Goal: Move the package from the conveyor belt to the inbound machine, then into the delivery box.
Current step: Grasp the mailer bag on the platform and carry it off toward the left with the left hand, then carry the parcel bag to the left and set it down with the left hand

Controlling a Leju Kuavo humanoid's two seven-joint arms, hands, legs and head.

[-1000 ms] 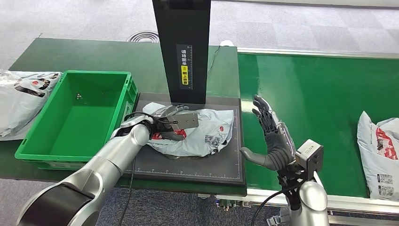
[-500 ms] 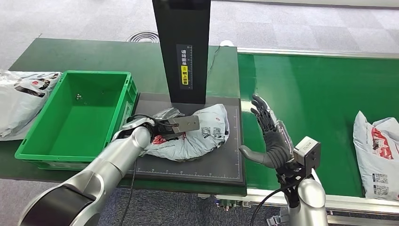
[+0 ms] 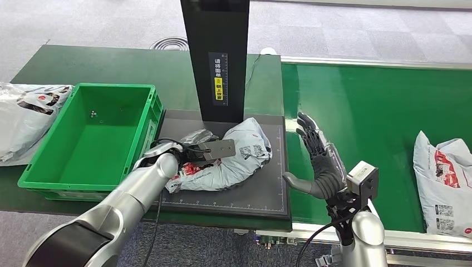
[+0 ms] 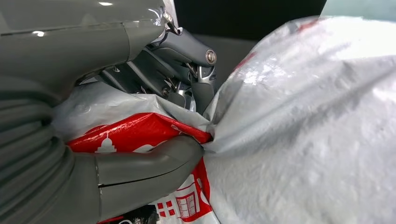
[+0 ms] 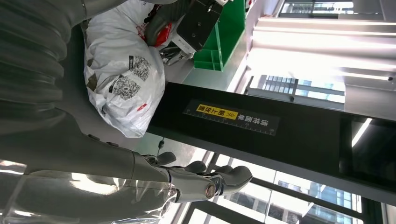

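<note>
In the head view, the dark pad point(image 3: 261, 192) of the inbound machine is the main spot. The package point(image 3: 234, 158), a crumpled grey bag with red print, lies on this pad, bunched up at its right end. The left hand point(image 3: 192, 153) holds the bag's left end. A black post point(image 3: 214, 55) stands at the back of the pad, touching it. A green box point(image 3: 44, 161) sits just left of the pad. A white bag point(image 3: 25, 119) lies left of the box. The green belt point(image 3: 378, 105) runs right of the pad. Another bag point(image 3: 442, 181) lies on the belt, cut off by the picture's edge. The right hand point(image 3: 317, 161) stands upright just right of the pad, fingers spread wide, holding nothing.

In the left wrist view, the thumb point(image 4: 149, 163) presses the red print of the package point(image 4: 303, 130). The bag hides most of the pad.

In the right wrist view, the right hand point(image 5: 154, 179) is spread, near the post point(image 5: 280, 135). The package point(image 5: 123, 86) lies beside the post.
</note>
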